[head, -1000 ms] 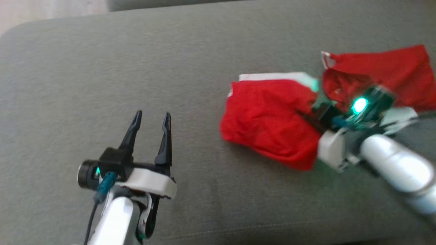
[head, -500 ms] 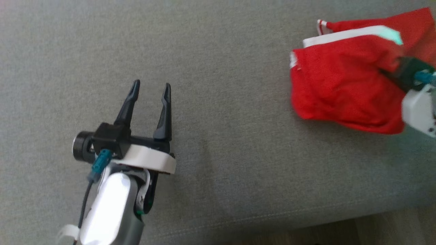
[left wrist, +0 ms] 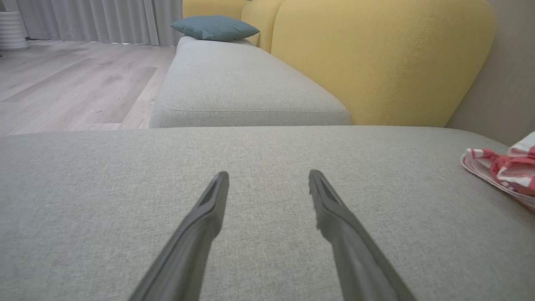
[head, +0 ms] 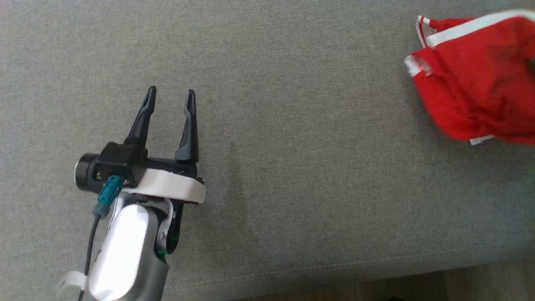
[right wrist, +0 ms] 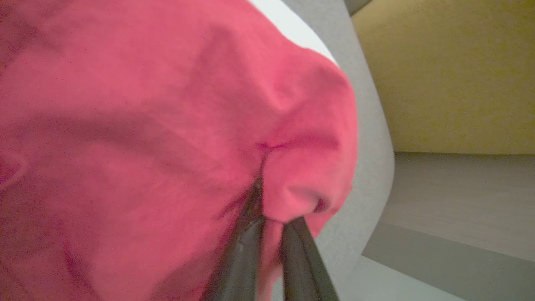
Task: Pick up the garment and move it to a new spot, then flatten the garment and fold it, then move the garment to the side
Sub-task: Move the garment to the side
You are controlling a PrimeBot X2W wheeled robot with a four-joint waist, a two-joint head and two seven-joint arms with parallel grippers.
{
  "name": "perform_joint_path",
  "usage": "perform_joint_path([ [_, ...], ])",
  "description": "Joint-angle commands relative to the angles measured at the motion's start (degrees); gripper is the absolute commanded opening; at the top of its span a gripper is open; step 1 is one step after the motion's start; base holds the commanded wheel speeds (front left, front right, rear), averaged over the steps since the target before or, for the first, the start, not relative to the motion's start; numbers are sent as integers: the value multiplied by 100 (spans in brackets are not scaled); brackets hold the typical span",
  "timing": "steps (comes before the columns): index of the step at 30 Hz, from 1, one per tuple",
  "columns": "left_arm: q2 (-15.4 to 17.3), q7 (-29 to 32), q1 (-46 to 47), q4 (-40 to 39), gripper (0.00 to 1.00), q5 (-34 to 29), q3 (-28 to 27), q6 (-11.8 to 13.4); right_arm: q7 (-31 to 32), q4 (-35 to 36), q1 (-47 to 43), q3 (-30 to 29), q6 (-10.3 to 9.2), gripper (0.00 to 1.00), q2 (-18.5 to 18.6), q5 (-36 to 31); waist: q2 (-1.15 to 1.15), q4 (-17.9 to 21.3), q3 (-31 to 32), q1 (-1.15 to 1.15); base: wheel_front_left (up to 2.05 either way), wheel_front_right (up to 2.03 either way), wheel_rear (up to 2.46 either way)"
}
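Over on the left, the left gripper [head: 171, 90] hovers above the grey sofa seat [head: 292, 175], fingers spread wide, nothing between them! Its wrist view looks along the seat to a yellow backrest [left wrist: 376, 62] and a teal cushion [left wrist: 215, 28] at the far end. Across the middle it's bare grey fabric. Now the right: the red garment [head: 476, 88], white trim showing, is bunched up at the edge of the head view, well apart from the left gripper; whether it touches the seat, I can't tell. And the right gripper [right wrist: 271, 209] is pinched tight on a fold of it, red cloth bulging over the fingers.
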State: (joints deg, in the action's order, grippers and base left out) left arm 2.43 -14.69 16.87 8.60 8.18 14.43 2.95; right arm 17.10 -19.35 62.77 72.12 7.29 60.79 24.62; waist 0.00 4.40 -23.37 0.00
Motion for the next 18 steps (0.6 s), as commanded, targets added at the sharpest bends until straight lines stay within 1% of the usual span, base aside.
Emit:
perform_joint_path([
  [1,44,-31,91,-216,100,-26,-179,-34,-47,-60,-23,-191,20,0,251,-24,0,6,6,0,0,0,0],
  [8,44,-31,88,-235,100,44,-126,-4,-47,-494,-215,-778,20,0,-58,-140,0,31,28,0,0,0,0],
  [13,44,-31,45,-236,100,48,-112,-5,17,-861,-537,-1445,20,0,-325,-27,0,45,22,0,0,0,0],
  [14,44,-31,39,-232,100,44,-118,-10,25,-957,-602,-1612,20,27,-399,-11,0,47,24,0,0,0,0],
  [15,44,-31,33,-228,100,40,-125,-15,31,-1042,-669,-1772,20,82,-477,-7,0,48,28,0,0,0,0],
  [16,44,-31,28,-222,100,38,-135,-22,28,-1105,-730,-1910,20,100,-548,-39,0,48,37,0,0,0,0],
  [18,44,-31,16,-205,100,34,-157,-33,52,-1211,-857,-2165,20,100,-696,-93,0,50,70,0,0,0,0],
])
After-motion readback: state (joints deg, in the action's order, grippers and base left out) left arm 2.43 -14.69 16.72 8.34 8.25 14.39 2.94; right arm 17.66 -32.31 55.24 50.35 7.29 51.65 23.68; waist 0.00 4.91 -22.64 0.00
